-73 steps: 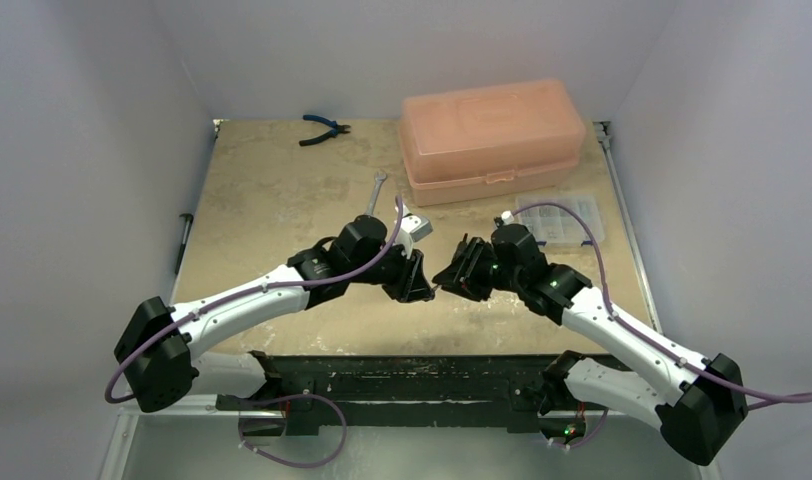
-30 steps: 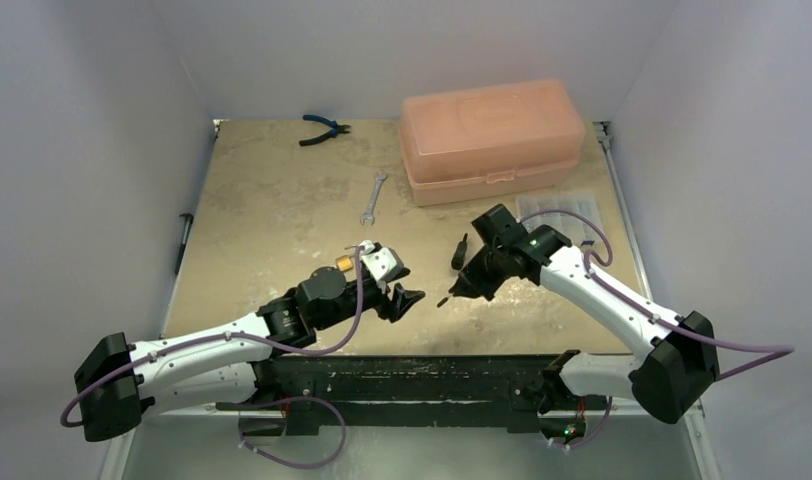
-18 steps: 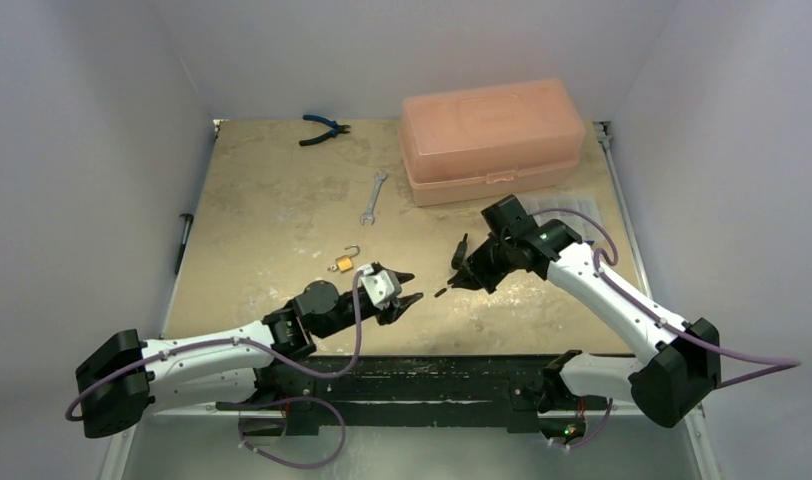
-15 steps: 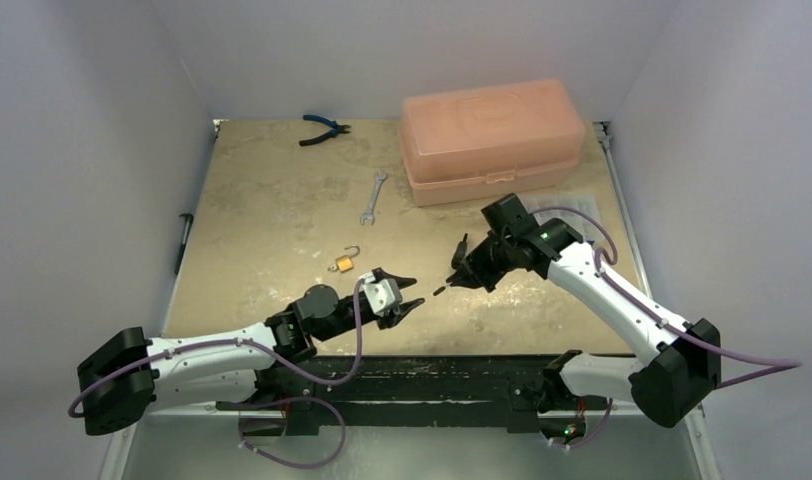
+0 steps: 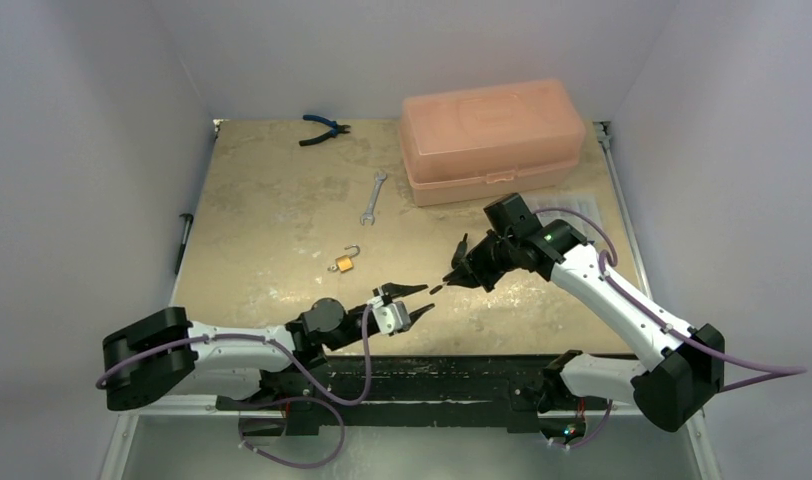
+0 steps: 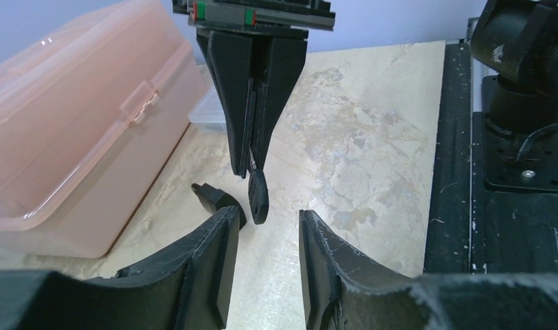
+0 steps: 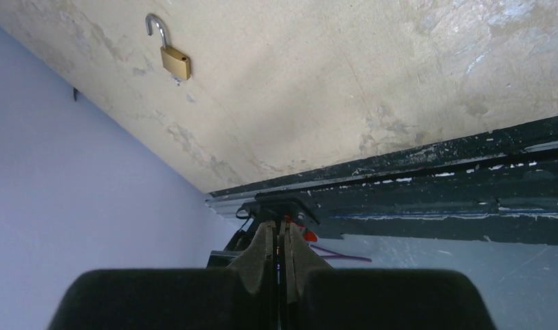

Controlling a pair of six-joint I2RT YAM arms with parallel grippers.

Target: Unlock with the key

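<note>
From above, the padlock (image 5: 345, 263) lies on the desk (image 5: 272, 200) left of centre, its brass body nearer the arms and its opened shackle slanting away to the right, so its long axis runs diagonally. The right gripper (image 5: 450, 281) hangs to its right, jaws pinched on the key (image 5: 437, 290), whose free end points down and left toward the left gripper (image 5: 422, 298); that one is held up by the near edge with its jaws parted and nothing between them. A wrench (image 5: 373, 197) lies beyond the padlock, pliers (image 5: 324, 127) sit at the far edge, and a pink box (image 5: 492, 140) stands at the far right. From the left wrist, the left gripper (image 6: 266, 220) shows a narrow gap, and the right gripper (image 6: 251, 161) comes straight down in front of it, clamped on the key (image 6: 258, 196): its long axis follows the fingers, its dark rounded end hanging just beyond the gap. A small black piece (image 6: 211, 196) sits on the desk (image 6: 372, 151) beside it, with the pink box (image 6: 77, 117) to the left. From the right wrist, the right gripper (image 7: 279, 234) is pressed together, the key too thin to make out, and the padlock (image 7: 174, 62) lies well apart on the desk (image 7: 331, 82), shackle hooked open.
</note>
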